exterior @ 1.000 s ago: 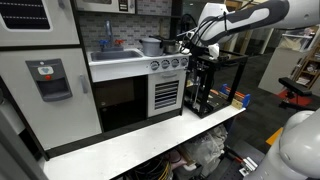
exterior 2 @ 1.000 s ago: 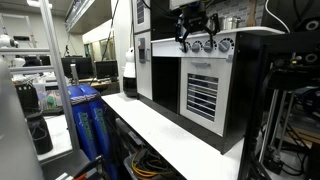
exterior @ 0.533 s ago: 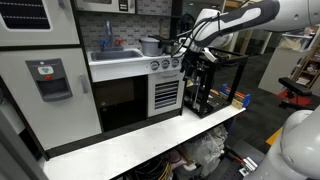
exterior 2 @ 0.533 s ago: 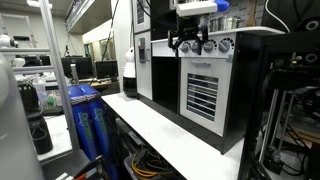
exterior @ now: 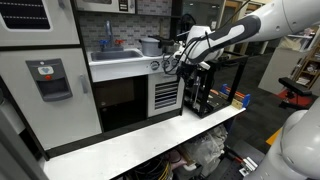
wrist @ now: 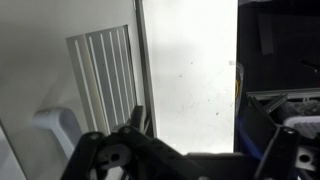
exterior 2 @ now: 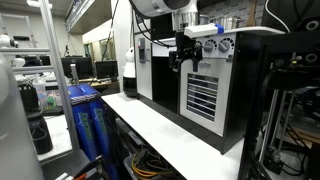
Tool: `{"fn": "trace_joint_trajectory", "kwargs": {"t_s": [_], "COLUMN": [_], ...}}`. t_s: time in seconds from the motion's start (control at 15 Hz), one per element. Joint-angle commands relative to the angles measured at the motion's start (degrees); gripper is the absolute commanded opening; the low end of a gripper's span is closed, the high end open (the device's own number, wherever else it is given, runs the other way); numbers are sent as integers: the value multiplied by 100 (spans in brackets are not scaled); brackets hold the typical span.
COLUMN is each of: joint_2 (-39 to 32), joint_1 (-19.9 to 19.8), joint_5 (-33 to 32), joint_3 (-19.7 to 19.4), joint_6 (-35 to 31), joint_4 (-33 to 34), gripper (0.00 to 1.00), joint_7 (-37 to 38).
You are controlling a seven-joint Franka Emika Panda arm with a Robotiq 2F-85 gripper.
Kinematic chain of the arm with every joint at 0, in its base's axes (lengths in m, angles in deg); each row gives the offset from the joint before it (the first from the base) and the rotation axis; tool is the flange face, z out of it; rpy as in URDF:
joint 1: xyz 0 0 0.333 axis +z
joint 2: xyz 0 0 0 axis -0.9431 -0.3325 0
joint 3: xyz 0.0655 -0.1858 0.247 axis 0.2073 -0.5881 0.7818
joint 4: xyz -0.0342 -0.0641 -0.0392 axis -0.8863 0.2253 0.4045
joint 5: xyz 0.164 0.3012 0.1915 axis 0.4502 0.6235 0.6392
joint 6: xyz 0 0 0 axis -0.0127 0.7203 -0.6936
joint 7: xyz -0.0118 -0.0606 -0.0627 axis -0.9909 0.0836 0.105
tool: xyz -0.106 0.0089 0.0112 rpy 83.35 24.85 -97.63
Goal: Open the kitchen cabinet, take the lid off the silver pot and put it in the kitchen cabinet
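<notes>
The kitchen cabinet's white slatted door point(exterior: 167, 96) is shut in both exterior views point(exterior 2: 203, 97). On the counter above it, beside the sink, stands the silver pot point(exterior: 150, 46) with its lid point(exterior: 150, 40) on. My gripper point(exterior: 172, 63) hangs open and empty in front of the door's upper part point(exterior 2: 185, 62). In the wrist view the slatted door point(wrist: 103, 78) and its pale handle point(wrist: 58, 128) lie left of my gripper point(wrist: 205, 140), whose dark fingers point(wrist: 135, 120) stand wide apart over the white table.
A doorless dark compartment point(exterior: 120, 104) lies beside the cabinet, and a grey fridge door with dispenser point(exterior: 46, 80) beyond it. A black frame rack point(exterior: 215, 85) stands close on the cabinet's other side. The white table point(exterior: 150, 135) runs along the front of the toy kitchen.
The arm has come down. My gripper went from level with the knob panel to the upper part of the slatted door. The jaws stayed open.
</notes>
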Motion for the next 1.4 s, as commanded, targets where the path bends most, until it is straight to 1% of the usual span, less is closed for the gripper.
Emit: {"fn": "trace_joint_trajectory", "kwargs": {"t_s": [0.0, 0.27, 0.53, 0.73, 1.13, 1.33], "joint_2": [-28, -1, 1, 40, 100, 124], "joint_1": [-118, -167, -206, -197, -198, -237], "joint_5": [-323, -810, -1212, -1386, -1585, -1823], "joint_3": [198, 268, 289, 333, 430, 435], "joint_6": [-551, -1288, -1797, -1905, -1913, -1993], "joint_4": [-188, -448, -573, -535, -482, -461], "gripper": [100, 100, 100, 100, 100, 100], "joint_7": [-336, -233, -67, 111, 466, 676]}}
